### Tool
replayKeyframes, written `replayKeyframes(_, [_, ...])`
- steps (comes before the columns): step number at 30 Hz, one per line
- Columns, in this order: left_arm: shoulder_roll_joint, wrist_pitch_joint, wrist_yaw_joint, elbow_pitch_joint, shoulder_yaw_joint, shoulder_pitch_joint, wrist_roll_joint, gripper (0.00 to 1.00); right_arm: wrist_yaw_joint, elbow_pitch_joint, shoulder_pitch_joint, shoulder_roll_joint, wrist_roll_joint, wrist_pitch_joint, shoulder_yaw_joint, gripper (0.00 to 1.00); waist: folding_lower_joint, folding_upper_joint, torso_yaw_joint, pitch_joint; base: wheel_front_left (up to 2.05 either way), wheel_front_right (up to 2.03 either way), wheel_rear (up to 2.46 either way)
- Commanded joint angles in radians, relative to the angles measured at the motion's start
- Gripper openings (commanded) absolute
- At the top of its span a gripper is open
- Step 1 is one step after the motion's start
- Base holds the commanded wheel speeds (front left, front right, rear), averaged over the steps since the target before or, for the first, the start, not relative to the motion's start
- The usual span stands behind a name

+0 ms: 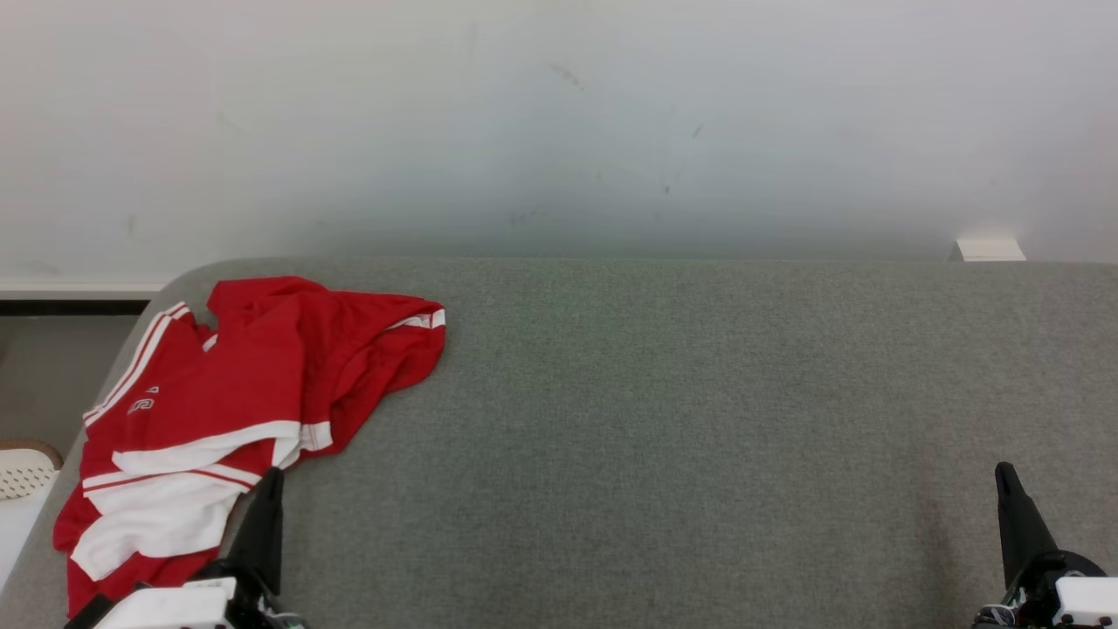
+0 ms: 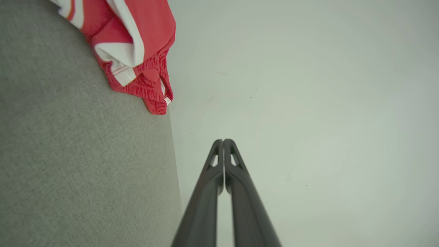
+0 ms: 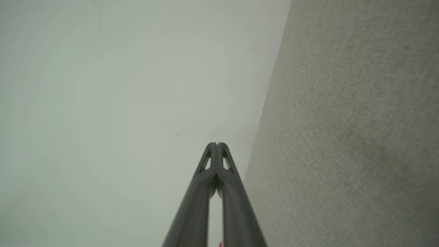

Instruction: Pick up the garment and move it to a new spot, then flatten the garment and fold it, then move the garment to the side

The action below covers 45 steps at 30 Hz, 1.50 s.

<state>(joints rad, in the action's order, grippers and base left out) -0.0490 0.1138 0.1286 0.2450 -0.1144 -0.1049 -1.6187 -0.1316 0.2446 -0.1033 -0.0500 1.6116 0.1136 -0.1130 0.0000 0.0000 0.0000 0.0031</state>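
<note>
**Grey worktop, red garment bunched at its left edge**

Grey felt-like cloth covers the worktop (image 1: 699, 419), which runs up to a pale wall (image 1: 559, 114) on the far side. Your red garment (image 1: 244, 384) with white stripes lies crumpled on the left part. It reaches from the rounded far-left corner toward the near edge, just beside the left gripper (image 1: 272, 480). The right gripper (image 1: 1004, 476) sits well apart at the near right. Both sets of jaws are pressed together and hold nothing, so the pick-up has not begun.

As I judge it, these are the risks:
- Closed jaws pushed into the heap could shove the cloth off the left edge, where a white perforated container (image 1: 24, 470) stands lower down.
- Pinching only one layer could leave the rest dragging.
- Grabbing a buried fold may carry a twist into the flattening step.

Spread the jaws first and aim for a visible hem.
</note>
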Motion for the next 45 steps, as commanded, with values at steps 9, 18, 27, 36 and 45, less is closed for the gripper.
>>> replayKeyframes(9, [-0.003,0.003,0.004,0.001,-0.001,-0.008,0.016,0.0,0.002,0.003,-0.012,-0.002,-0.005,0.003,-0.003,0.0,0.0,0.0,0.0,0.0,0.0,0.0,0.0])
replayKeyframes(18, [-0.003,0.003,0.004,0.001,-0.001,-0.008,0.016,0.0,0.002,0.003,-0.012,-0.002,-0.004,0.002,-0.003,0.0,0.0,0.0,0.0,0.0,0.0,0.0,0.0])
replayKeyframes(27, [0.009,-0.012,0.0,0.024,0.007,0.024,0.0,1.0,0.0,0.019,0.027,0.012,-0.001,-0.009,0.011,1.0,0.0,0.0,0.0,0.0,0.0,0.0,0.0])
replayKeyframes(36, [0.008,-0.057,0.0,-0.01,0.023,0.014,0.028,1.0,0.0,-0.018,0.029,0.009,-0.022,-0.055,0.04,1.0,0.0,0.0,0.001,0.001,0.0,0.0,0.0])
replayKeyframes(45, [0.006,-0.098,0.001,-0.059,0.032,0.009,0.16,1.0,0.0,-0.056,0.023,0.002,-0.119,-0.097,0.056,1.0,0.0,0.0,0.0,0.006,0.0,0.0,0.0])
